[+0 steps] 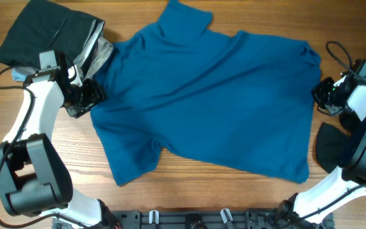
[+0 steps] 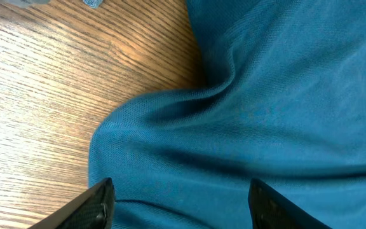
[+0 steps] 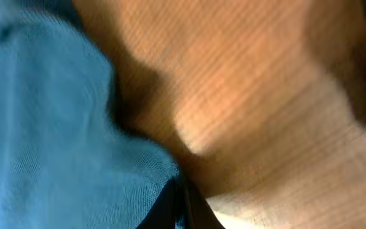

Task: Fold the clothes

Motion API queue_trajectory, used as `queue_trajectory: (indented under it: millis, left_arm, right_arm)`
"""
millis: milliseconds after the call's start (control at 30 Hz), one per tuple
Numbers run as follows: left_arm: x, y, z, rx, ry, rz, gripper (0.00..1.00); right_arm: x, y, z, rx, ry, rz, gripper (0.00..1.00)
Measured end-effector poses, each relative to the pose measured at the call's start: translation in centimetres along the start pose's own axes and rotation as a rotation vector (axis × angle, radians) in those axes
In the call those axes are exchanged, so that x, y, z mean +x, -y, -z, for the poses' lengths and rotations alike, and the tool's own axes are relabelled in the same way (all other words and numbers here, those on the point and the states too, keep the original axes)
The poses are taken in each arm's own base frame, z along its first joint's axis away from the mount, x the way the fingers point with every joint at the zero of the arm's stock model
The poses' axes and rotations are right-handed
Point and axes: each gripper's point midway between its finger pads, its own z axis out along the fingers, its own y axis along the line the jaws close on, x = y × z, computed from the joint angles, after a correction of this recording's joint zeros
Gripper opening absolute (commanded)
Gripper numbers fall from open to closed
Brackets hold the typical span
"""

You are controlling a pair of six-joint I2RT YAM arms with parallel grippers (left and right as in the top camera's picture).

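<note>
Overhead: blue shirt point(image 1: 208, 102) lies spread on the wooden table point(image 1: 189, 184). Black garment point(image 1: 43, 32) sits off the shirt's upper-left corner, with a grey piece point(image 1: 97, 51) between them, touching the shirt. Left gripper point(image 1: 88, 95) is at the shirt's left edge, right gripper point(image 1: 323, 92) at its right edge. Another dark piece point(image 1: 329, 146) lies just right of the shirt's lower corner

Left wrist: left gripper point(image 2: 180, 207) has its fingers point(image 2: 97, 203) apart, clamping nothing, over a fold of the shirt point(image 2: 284, 95); bare wood left of the shirt

Right wrist: blurred. Right gripper point(image 3: 180, 203) has its tips together at the shirt point(image 3: 43, 127) edge; cannot tell whether cloth is pinched
</note>
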Motion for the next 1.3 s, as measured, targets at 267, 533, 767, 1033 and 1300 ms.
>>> queue_trajectory:
  millis: [267,533,767,1033,1300]
  left_arm:
    - [-1.1,1.3,0.1,0.066,0.04,-0.017,0.71]
    - [-0.9,1.9,0.1,0.096,0.032,-0.052,0.69]
    - [-1.0,2.4,1.1,0.108,0.06,-0.165,0.62]
    - [-1.4,1.5,-0.1,0.022,0.069,-0.306,0.66]
    - [-1.0,1.5,-4.4,0.011,0.002,-0.385,0.54]
  right_arm:
    - [-5.3,-1.8,-0.9,-0.07,0.25,0.104,0.71]
    - [-4.4,-2.3,0.9,-0.125,0.188,0.143,0.82]
    - [-2.6,-5.1,11.3,-0.208,0.19,0.134,0.73]
    - [2.7,-4.1,13.3,-0.181,-0.002,0.065,0.72]
    - [3.6,-3.6,12.8,-0.167,-0.047,0.076,0.72]
